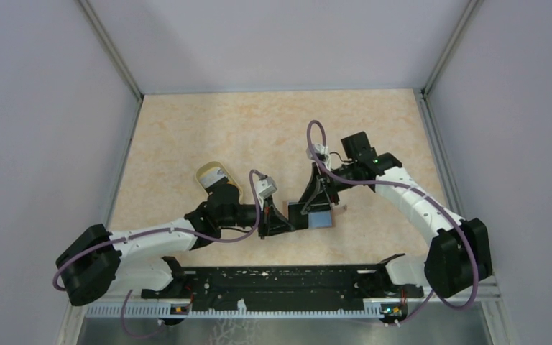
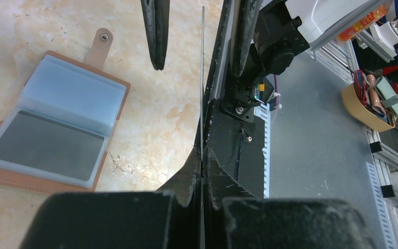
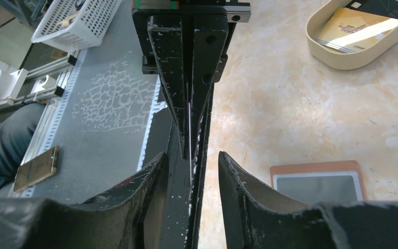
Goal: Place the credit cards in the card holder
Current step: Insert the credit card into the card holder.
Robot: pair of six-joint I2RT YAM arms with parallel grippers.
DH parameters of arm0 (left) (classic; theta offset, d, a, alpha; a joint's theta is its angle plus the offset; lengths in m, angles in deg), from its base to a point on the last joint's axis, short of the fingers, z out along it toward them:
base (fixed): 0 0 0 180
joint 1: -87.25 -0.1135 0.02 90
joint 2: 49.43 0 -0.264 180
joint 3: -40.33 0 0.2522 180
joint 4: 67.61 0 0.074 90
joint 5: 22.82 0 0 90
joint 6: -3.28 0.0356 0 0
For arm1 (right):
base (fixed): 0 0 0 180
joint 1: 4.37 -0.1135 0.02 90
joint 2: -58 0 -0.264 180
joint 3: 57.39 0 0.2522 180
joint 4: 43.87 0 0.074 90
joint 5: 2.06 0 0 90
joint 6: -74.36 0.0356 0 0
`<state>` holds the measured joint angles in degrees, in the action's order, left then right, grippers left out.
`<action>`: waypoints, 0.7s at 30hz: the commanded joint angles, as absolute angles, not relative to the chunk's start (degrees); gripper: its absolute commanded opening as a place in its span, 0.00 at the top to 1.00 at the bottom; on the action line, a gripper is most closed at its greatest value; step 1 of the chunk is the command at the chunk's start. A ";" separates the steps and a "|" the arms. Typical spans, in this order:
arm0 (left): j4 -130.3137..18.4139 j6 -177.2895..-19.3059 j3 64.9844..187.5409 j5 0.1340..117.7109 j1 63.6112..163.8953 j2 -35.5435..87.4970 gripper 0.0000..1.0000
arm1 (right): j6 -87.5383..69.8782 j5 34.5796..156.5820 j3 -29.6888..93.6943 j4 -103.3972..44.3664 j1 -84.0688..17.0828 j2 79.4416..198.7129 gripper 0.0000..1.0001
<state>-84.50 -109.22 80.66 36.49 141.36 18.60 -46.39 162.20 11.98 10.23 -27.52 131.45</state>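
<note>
Reddish-brown leather card holder (image 2: 52,129), light blue lining, lay open flat on beige marbled worktop (image 3: 290,104), just beside both pincers. Left pincer (image 2: 202,161) clamped a thin card (image 2: 202,78), seen edge-on. Right pincer (image 3: 192,155) had jaws apart, that card between them. Orange-yellow cards (image 3: 357,26) sat in cream oval tray (image 3: 337,57); print unreadable.

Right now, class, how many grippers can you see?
2. The left gripper pinches a credit card edge-on near the open card holder; the right gripper stands open around that card. None hidden.
</note>
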 commanded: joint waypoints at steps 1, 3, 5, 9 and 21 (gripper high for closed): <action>-83.74 -108.16 83.11 34.32 141.04 19.37 1.00 | -47.76 162.97 13.73 9.44 -29.08 131.70 0.63; -83.54 -108.04 83.30 34.34 141.04 19.41 1.00 | -47.86 162.38 13.68 9.64 -29.44 131.83 0.72; -82.74 -107.79 83.54 34.44 141.04 19.18 1.00 | -48.70 161.85 14.06 10.45 -29.56 132.06 0.84; -80.74 -107.29 83.81 36.88 141.04 18.21 0.96 | -52.72 160.25 15.71 14.19 -29.59 132.69 1.00; -101.14 -125.19 62.26 65.66 141.04 11.42 0.01 | -13.56 155.32 -1.69 -25.66 -13.39 132.61 1.00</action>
